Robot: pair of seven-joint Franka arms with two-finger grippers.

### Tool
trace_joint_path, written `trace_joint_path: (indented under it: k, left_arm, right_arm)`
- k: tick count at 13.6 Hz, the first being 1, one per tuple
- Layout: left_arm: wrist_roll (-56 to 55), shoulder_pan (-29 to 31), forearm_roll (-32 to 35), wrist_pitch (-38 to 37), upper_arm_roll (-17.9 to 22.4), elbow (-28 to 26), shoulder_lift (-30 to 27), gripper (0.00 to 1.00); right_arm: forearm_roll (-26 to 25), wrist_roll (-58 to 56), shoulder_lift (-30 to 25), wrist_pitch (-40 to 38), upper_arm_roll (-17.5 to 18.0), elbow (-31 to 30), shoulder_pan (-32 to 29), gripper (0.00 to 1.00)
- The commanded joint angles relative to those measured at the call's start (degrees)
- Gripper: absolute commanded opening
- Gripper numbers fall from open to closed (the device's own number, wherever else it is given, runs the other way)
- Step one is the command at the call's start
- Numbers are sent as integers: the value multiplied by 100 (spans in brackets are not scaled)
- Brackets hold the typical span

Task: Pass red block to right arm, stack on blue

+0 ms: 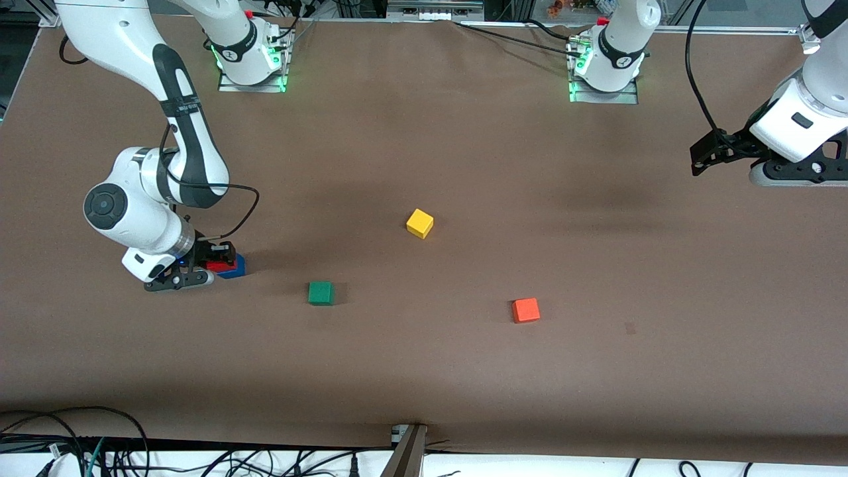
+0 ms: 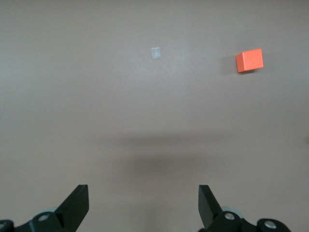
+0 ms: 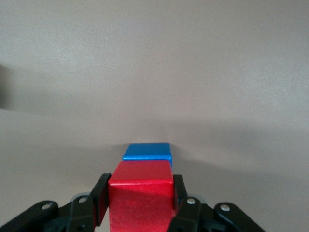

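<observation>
Now the right tool [image 3: 140, 203] pinches the red block [image 3: 141, 200] just over the blue cube [image 3: 147, 151]; left tool [image 2: 144, 208] spread

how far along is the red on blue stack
The handover looks done: the left hand is open and empty, waiting over bare table at its own end. In hand: the right hand is shut on the red block, low over the blue block. Whether it rests on the blue yet is unclear. Left: seat it squarely, let go and lift away.
</observation>
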Motion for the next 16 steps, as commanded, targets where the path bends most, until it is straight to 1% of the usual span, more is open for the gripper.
trace_joint_path:
  k: [1,2,3,4,5,7,9,11,13,16]
  left_arm:
    - [-75,-48,101,33,6,10,-9,100]
    - [-75,-48,101,33,6,10,-9,100]
    - [-75,-48,101,33,6,10,-9,100]
    - [-75,-48,101,33,6,10,-9,100]
    - [-66,-48,101,33,6,10,-9,100]
    - [-75,-48,101,33,6,10,-9,100]
    - [-75,-48,101,33,6,10,-9,100]
    - [-75,-48,109,33,6,10,-9,100]
    - [-75,-48,136,24,-2,10,-9,100]
    - [-66,-48,136,-2,-11,19,-9,100]
  right_arm:
    - [-129,103,-190,91,-40,-201,39,26]
    - [-129,103,-190,91,-40,-201,39,29]
    - [-129,111,-190,83,-40,-175,39,51]
    - [-129,85,-190,74,-40,-148,39,93]
    - [-129,68,-199,56,-49,-131,39,100]
    - [-129,67,-216,4,-66,-8,30,100]
    - [-129,50,-251,-267,-163,193,30,100]
    - [-120,85,-383,-994,-172,562,30,100]
    - [-120,103,-480,-1899,-242,1097,30,100]
    - [-120,111,-480,-3367,-400,2169,-14,100]
